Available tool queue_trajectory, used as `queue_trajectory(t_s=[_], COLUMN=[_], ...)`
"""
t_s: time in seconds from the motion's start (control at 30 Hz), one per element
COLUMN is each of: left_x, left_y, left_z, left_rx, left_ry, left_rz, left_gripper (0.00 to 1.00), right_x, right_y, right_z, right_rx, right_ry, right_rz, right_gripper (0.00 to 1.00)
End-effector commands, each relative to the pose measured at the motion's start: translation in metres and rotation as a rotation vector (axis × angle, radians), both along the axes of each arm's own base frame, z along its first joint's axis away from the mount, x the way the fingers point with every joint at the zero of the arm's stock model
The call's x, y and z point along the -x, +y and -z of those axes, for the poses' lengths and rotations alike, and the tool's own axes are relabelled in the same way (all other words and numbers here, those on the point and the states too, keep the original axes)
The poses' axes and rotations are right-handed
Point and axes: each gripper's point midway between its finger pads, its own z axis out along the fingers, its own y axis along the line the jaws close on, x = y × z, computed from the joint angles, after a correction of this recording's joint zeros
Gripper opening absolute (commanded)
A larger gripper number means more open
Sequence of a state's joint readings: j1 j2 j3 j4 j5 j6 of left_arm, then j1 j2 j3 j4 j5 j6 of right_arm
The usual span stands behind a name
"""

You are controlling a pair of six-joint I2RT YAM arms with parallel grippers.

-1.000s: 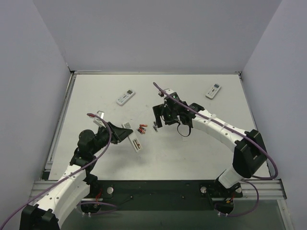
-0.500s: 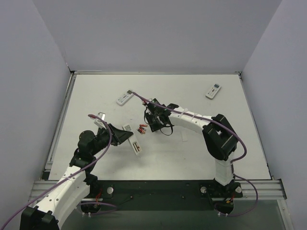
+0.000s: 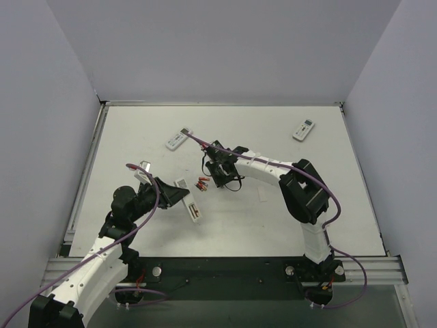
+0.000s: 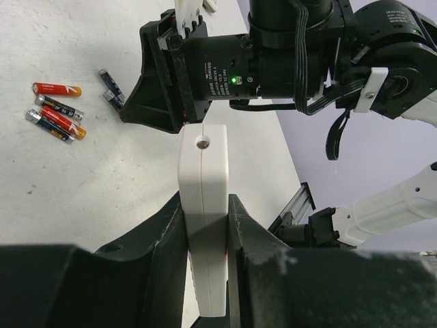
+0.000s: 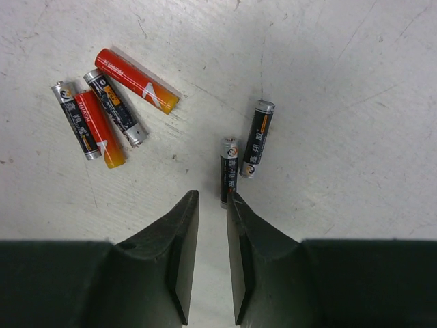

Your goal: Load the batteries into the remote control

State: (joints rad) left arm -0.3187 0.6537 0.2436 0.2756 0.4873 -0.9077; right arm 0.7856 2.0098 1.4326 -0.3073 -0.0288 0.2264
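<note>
Downward, the right tool (image 5: 212, 198) stands nearly closed over a dark battery (image 5: 228, 171), grip unclear; the left tool (image 4: 205, 205) clamps the white remote control (image 4: 203, 160).

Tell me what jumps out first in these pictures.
The left gripper clamps a white remote flat, left of the middle of the table. Close by, the right gripper hangs low, fingers almost together, tips at the end of a black battery. A small cluster of red and black batteries lies beside it.

White table (image 3: 273, 229): spare remote back-left (image 3: 179, 139), another remote back-right (image 3: 303, 130).
</note>
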Motion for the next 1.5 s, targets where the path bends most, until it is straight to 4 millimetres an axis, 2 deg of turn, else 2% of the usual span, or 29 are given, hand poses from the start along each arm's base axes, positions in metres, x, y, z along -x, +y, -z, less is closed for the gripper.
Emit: queue_trajectory(t_s=[0.0,0.3,0.43,0.57,0.63,0.77,0.87,0.93,1.07,1.1,1.2,1.47], left_x=[0.0,0.001,0.001,0.001,0.001,-0.001,-0.002,-0.004,-0.005,-0.005,-0.005,-0.004], left_y=[-0.001,0.0,0.0,0.0,0.0,0.002,0.002,0.001,0.001,0.0,0.0,0.0], left_z=[-0.014,-0.014,-0.013,-0.012,-0.011,-0.007,-0.007,-0.007,-0.007,-0.008,-0.008,-0.008], left_rx=[0.008,0.005,0.005,0.002,-0.002,-0.008,-0.005,-0.006,0.0,0.001,0.0,0.003], left_ry=[-0.061,-0.062,-0.058,-0.058,-0.059,-0.053,-0.055,-0.054,-0.052,-0.051,-0.048,-0.047], left_rz=[0.011,0.009,0.009,0.01,0.008,-0.004,-0.007,-0.009,-0.008,-0.005,-0.007,-0.004], left_gripper=[0.0,0.0,0.0,0.0,0.0,0.0,0.0,0.0,0.0,0.0,0.0,0.0], right_x=[-0.001,0.006,0.01,0.03,0.047,0.087,0.113,0.12,0.117,0.114,0.105,0.089], right_y=[-0.003,-0.014,-0.016,-0.026,-0.039,-0.065,-0.082,-0.087,-0.091,-0.09,-0.082,-0.067], right_z=[0.001,0.016,0.016,0.008,0.012,0.008,0.012,0.013,0.014,0.014,0.012,0.011], right_rx=[0.045,0.108,0.115,0.12,0.141,0.174,0.205,0.226,0.26,0.262,0.26,0.248], right_ry=[0.005,0.014,0.018,0.044,0.085,0.194,0.267,0.287,0.279,0.271,0.253,0.23], right_rz=[-0.004,0.001,-0.013,-0.034,-0.043,-0.063,-0.066,-0.069,-0.066,-0.069,-0.088,-0.102], right_gripper=[0.19,0.13,0.04,0.0,0.0,0.0,0.03,0.09,0.17,0.22,0.27,0.28])
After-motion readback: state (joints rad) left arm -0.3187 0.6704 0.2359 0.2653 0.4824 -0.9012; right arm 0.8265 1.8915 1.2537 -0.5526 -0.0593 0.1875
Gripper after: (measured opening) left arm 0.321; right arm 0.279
